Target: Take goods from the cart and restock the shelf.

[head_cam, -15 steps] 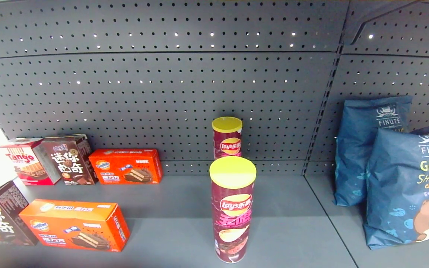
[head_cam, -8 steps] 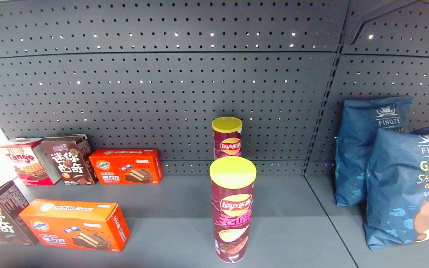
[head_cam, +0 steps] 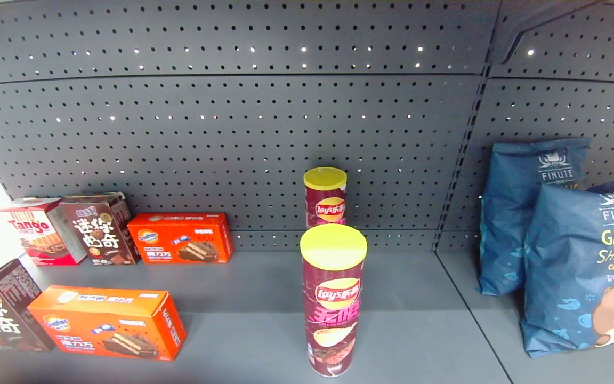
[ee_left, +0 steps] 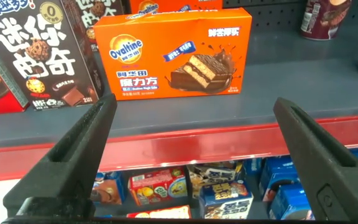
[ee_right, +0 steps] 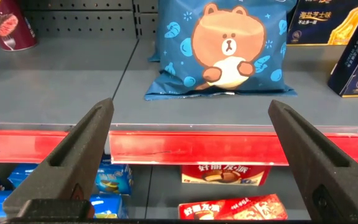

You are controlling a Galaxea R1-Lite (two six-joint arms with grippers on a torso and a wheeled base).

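Observation:
Two maroon chip cans with yellow lids stand on the grey shelf [head_cam: 403,325], one at the front [head_cam: 332,298] and one behind it [head_cam: 325,197] by the pegboard. My left gripper [ee_left: 194,149] is open and empty, held just in front of the shelf's red edge strip [ee_left: 185,140], facing an orange wafer box [ee_left: 173,53]. My right gripper [ee_right: 191,149] is also open and empty, in front of the red edge strip [ee_right: 191,146], facing a blue snack bag with a bear [ee_right: 219,46].
Orange boxes [head_cam: 110,322] [head_cam: 182,238] and dark cookie boxes [head_cam: 0,312] [head_cam: 102,228] fill the shelf's left. Two blue bags [head_cam: 587,266] [head_cam: 525,210] lean at the right. Bare shelf lies either side of the cans. A lower shelf holds more packaged goods [ee_left: 216,190] [ee_right: 225,174].

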